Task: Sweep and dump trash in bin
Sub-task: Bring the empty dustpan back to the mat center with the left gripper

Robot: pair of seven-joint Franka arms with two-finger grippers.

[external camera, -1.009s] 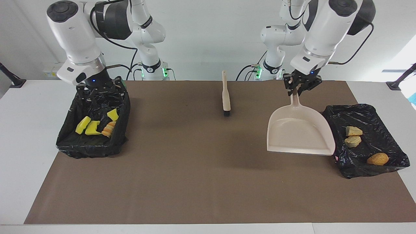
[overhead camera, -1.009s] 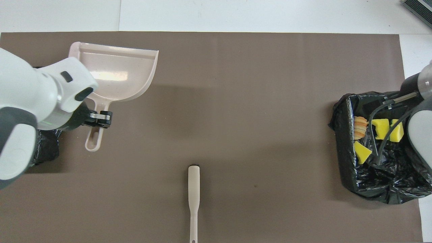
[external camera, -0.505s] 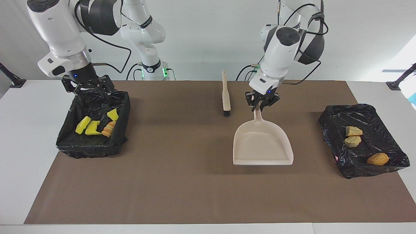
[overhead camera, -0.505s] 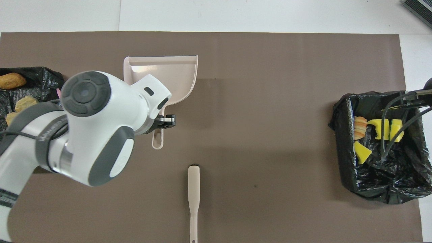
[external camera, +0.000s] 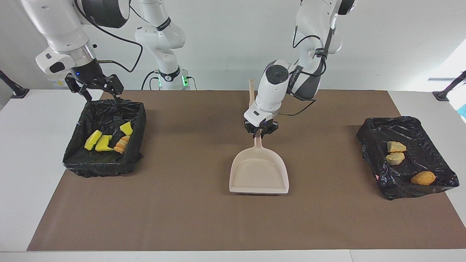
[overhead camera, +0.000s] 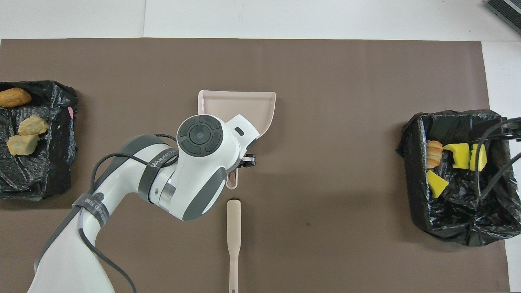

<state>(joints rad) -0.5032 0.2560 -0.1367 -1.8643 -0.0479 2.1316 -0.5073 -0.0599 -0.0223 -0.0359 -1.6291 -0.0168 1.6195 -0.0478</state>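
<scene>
My left gripper [external camera: 260, 131] is shut on the handle of the beige dustpan [external camera: 259, 173], whose pan lies low at the middle of the brown mat, mouth away from the robots. From above, the left arm covers the dustpan's [overhead camera: 236, 105] handle. The trash lies in two black-lined bins. Yellow sponge chunks [external camera: 103, 142] and an orange lump [external camera: 122, 145] are in the bin [external camera: 134, 120] at the right arm's end. Three tan lumps [external camera: 396, 153] sit in the bin [external camera: 367, 134] at the left arm's end. My right gripper [external camera: 99, 92] hangs open over its bin.
A beige brush [overhead camera: 233, 236] lies on the mat between the dustpan and the robots, bristle head toward the dustpan; the left arm partly hides this brush [external camera: 251, 98] in the facing view. White table [external camera: 29, 153] borders the mat.
The left arm has carried the dustpan from beside the bin at its own end to the middle of the mat. The right gripper has stayed over its bin, still open.
</scene>
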